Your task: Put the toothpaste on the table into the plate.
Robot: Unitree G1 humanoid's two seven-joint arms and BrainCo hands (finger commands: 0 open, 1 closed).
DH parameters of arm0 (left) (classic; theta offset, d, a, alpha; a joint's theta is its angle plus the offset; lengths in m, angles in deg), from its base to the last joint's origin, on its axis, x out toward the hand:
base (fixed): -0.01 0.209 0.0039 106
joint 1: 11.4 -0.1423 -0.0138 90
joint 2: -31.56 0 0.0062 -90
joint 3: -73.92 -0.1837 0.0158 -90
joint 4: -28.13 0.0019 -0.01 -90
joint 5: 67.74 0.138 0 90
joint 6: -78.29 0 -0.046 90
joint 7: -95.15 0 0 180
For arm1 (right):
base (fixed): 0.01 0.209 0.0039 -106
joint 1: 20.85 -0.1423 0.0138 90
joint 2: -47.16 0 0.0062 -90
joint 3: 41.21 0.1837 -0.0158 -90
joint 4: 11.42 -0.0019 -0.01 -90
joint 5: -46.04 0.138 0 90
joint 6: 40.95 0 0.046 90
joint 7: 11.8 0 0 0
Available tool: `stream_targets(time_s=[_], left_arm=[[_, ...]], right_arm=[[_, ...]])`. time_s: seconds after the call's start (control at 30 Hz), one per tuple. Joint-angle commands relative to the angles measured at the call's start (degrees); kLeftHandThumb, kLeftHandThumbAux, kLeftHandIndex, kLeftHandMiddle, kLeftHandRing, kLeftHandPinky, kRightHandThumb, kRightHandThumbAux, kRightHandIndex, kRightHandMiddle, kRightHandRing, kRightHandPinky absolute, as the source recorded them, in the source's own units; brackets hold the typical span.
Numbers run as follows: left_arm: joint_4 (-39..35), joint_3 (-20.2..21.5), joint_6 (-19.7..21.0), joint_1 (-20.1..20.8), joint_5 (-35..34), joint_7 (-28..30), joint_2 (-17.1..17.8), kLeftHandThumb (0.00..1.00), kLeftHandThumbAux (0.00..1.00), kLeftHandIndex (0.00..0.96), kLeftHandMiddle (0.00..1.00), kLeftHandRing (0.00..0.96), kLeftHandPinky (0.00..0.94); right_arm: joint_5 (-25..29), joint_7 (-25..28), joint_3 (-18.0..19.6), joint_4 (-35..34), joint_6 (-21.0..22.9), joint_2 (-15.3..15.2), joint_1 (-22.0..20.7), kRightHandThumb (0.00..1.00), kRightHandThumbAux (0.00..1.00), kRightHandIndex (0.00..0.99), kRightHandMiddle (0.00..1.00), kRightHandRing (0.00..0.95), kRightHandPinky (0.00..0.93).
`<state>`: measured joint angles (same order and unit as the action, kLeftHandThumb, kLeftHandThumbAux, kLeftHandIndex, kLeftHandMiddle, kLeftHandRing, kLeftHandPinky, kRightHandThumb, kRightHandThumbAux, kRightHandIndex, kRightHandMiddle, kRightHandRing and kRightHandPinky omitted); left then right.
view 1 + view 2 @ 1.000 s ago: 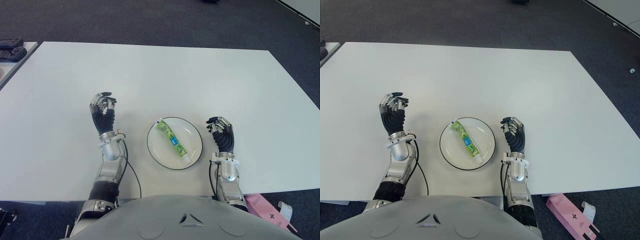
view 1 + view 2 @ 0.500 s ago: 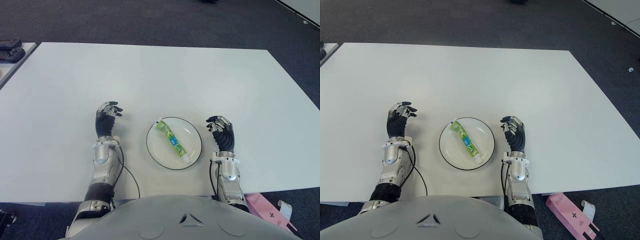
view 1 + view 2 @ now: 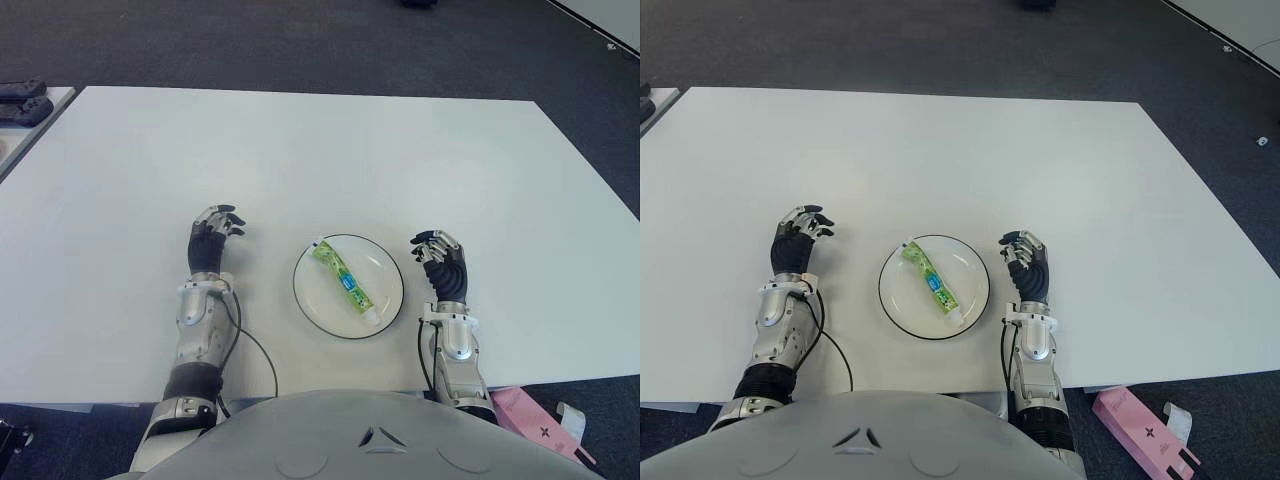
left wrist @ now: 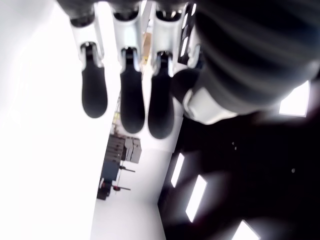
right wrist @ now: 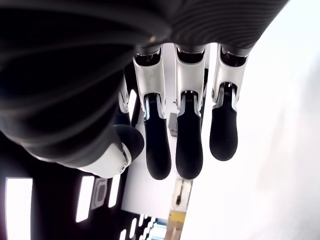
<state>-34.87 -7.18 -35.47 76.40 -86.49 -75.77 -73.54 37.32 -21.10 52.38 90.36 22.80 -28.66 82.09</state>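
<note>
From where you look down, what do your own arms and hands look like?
Both forearms are silver metal with black segments. The left hand and right hand are black with silver knuckles and dark rounded fingers. A thin black cable loops off the left arm.

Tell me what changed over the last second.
The left hand settled lower, left of the plate; it took hold of nothing and its fingers are open and empty. The toothpaste stayed lying diagonally in the plate, and the right hand stayed right of the plate, open, over the white table.
</note>
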Motion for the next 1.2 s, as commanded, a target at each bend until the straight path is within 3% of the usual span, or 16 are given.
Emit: stream_targets(time_s=[0.03, 0.67, 1.2], left_arm=[[1.8, 0.4, 3.7, -1.2, -1.2, 3.0, -0.3, 0.709, 0.720, 0.436, 0.564, 0.549, 0.555], [1.2, 1.3, 9.0, -2.2, -0.8, 8.0, 0.0, 0.709, 0.718, 0.438, 0.612, 0.581, 0.555], [0.3, 1.4, 12.4, -3.2, -0.5, 6.3, -1.4, 0.710, 0.720, 0.437, 0.612, 0.584, 0.570]], right_arm=[[0.5, 0.1, 0.1, 0.4, 0.9, 0.0, -0.5, 0.707, 0.730, 0.432, 0.507, 0.543, 0.561], [0.9, 0.1, 0.1, 0.0, 1.7, 0.3, -0.4, 0.706, 0.730, 0.432, 0.499, 0.535, 0.550], [2.0, 0.2, 0.7, 3.3, 1.4, 0.9, -1.5, 0.710, 0.729, 0.433, 0.506, 0.533, 0.558]])
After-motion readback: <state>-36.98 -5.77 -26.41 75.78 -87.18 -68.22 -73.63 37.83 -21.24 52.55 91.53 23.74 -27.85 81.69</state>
